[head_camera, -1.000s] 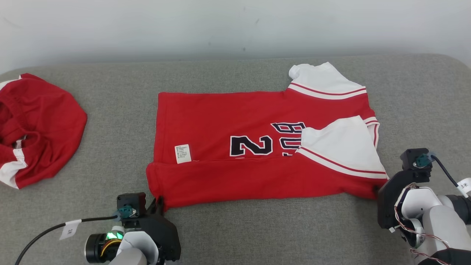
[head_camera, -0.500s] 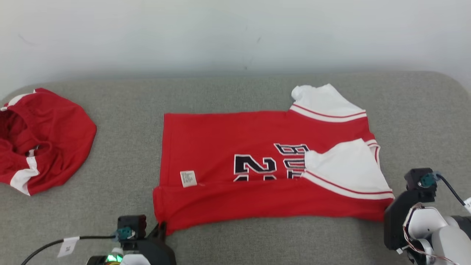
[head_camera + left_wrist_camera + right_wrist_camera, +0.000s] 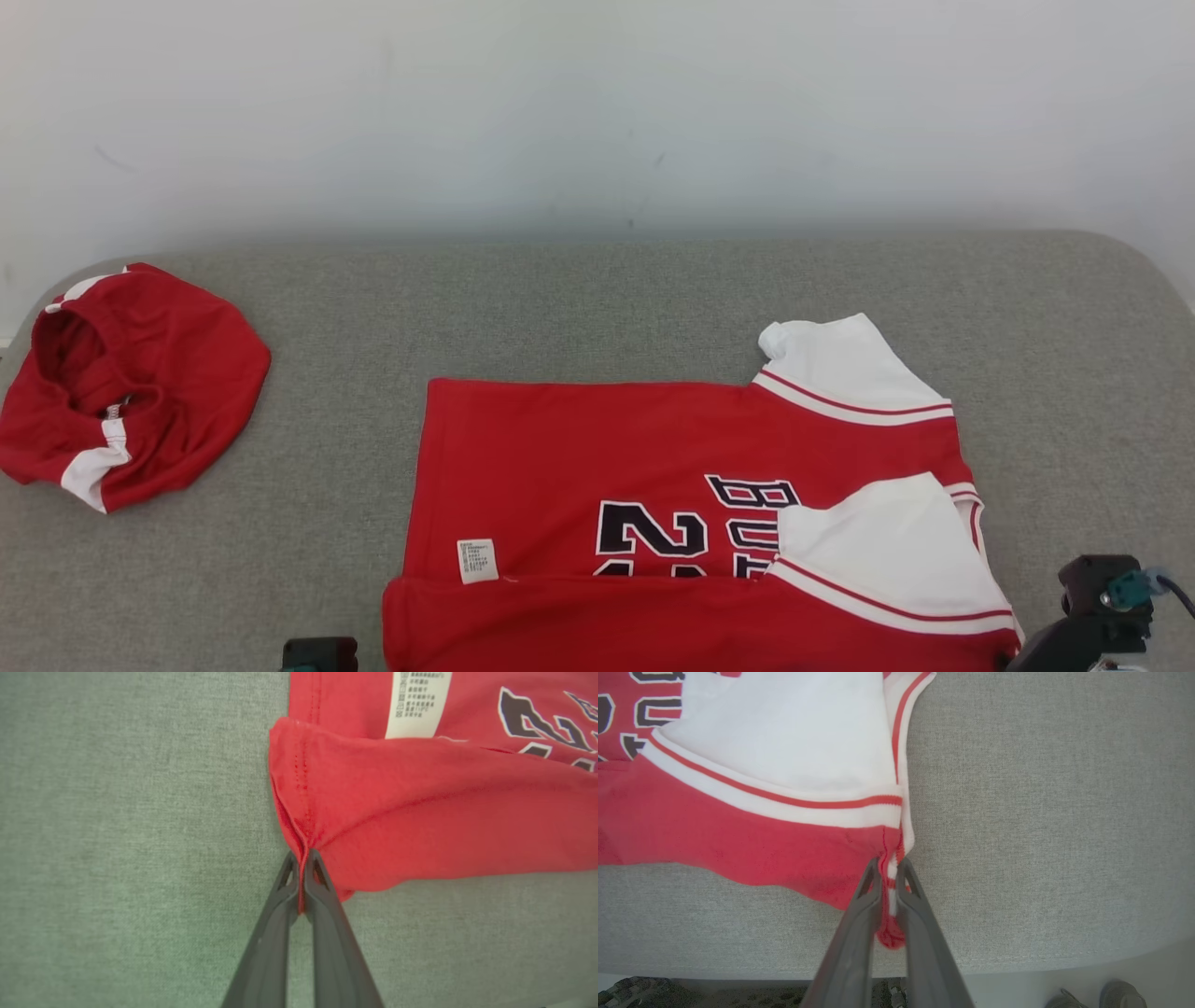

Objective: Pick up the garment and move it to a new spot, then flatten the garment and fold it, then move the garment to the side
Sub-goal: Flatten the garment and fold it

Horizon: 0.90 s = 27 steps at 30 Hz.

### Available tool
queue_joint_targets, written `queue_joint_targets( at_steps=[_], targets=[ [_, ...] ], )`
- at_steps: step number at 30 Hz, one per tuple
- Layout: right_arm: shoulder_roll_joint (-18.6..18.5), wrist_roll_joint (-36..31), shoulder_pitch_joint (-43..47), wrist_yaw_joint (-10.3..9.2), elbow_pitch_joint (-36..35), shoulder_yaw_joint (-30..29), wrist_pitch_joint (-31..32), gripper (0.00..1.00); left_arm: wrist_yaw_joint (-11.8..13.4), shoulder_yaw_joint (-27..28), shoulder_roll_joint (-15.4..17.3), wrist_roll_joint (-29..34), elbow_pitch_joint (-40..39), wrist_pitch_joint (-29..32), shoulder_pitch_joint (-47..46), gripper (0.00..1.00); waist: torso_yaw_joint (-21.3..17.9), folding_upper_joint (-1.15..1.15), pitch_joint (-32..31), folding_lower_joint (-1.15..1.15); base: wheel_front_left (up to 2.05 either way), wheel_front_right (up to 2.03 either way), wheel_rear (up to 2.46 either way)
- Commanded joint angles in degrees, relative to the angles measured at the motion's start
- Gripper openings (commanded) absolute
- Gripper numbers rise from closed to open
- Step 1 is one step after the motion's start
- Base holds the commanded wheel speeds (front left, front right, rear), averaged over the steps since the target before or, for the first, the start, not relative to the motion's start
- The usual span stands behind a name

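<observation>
The garment (image 3: 691,523) is a red jersey with white sleeves and dark lettering, lying flat on the grey cushion with its near edge folded over. In the left wrist view, my left gripper (image 3: 302,858) is shut on the garment's (image 3: 420,812) hem corner, and red cloth shows between the fingers. In the right wrist view, my right gripper (image 3: 888,865) is shut on the garment's (image 3: 761,788) other near corner, below the white sleeve. A bunch of red cloth pokes out under its fingers. The right wrist's dark housing (image 3: 1102,597) shows at the head view's lower right.
A second red piece with white trim (image 3: 131,411) lies crumpled at the far left of the grey cushion (image 3: 597,299). A white wall stands behind. The cushion's front edge (image 3: 1017,966) runs close under my right gripper, with floor and shoes (image 3: 1120,994) beyond it.
The head camera has tilted up, so the whole scene sits lower in the picture and both arms have dropped mostly out of it. The right gripper has closed on the garment's corner.
</observation>
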Motion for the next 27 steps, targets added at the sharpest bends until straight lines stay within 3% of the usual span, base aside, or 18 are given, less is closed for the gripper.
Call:
queue_joint_targets(
  at_steps=[1, 5, 6, 7, 8, 14, 20, 27],
  targets=[
    [1.0, -0.8, 1.5, -0.15, -1.6, -0.4, 0.4, 0.0, 0.7, 0.0, 0.6, 0.4, -1.1, 0.4, 1.5, 0.0, 0.2, 0.0, -0.1, 0.0, 0.0, 0.0, 0.0],
    [2.5, -0.2, 4.1, -0.15, -1.3, -0.7, 0.5, 0.0, 3.3, -0.3, 1.9, 0.3, -3.8, 2.5, 3.3, 0.0, 0.1, 0.0, -0.1, 0.0, 0.0, 0.0, 0.0],
    [2.2, 0.0, 4.1, -0.15, 0.1, -1.1, -0.6, 0.5, 3.5, -0.4, 2.1, 0.3, -4.2, 2.8, 3.5, 0.0, 0.1, 0.0, -0.1, 0.0, 0.0, 0.0, 0.0],
    [1.4, -0.3, 4.1, -0.15, 1.6, -1.0, -1.5, 1.0, 3.6, -0.5, 2.3, 0.8, -4.8, 2.4, 3.4, 0.29, 0.2, 0.0, 0.0, 0.0, 0.0, 0.0, 0.0],
    [0.8, -0.5, 3.6, -0.15, 3.2, -0.9, -2.9, 1.0, 4.0, -0.4, 2.4, 0.9, -5.0, 2.1, 3.4, 1.0, 0.2, 0.0, 0.0, 0.0, 0.0, 0.0, 0.0],
    [-3.2, -1.0, -3.5, -0.15, 7.1, 0.7, -10.1, 1.0, 4.0, 0.3, 3.9, 1.9, -4.8, 1.7, 0.8, 1.0, -0.4, 0.0, 1.0, 0.0, 0.0, 0.0, 0.0],
    [-6.4, 0.0, -14.9, -0.15, 7.7, 4.7, -10.8, 1.0, 4.4, 2.0, 5.4, 2.7, -4.5, 4.6, -6.9, 1.0, -0.7, 0.0, 3.8, 0.0, 0.0, 0.0, 0.0],
    [-8.5, 1.4, -33.5, -0.15, 14.6, 12.1, -12.2, 1.0, 0.1, 1.5, 2.7, 4.1, 4.0, 11.3, -26.0, 1.0, -2.2, 0.0, 11.7, 0.0, 0.0, 0.0, 0.0]
  ],
)
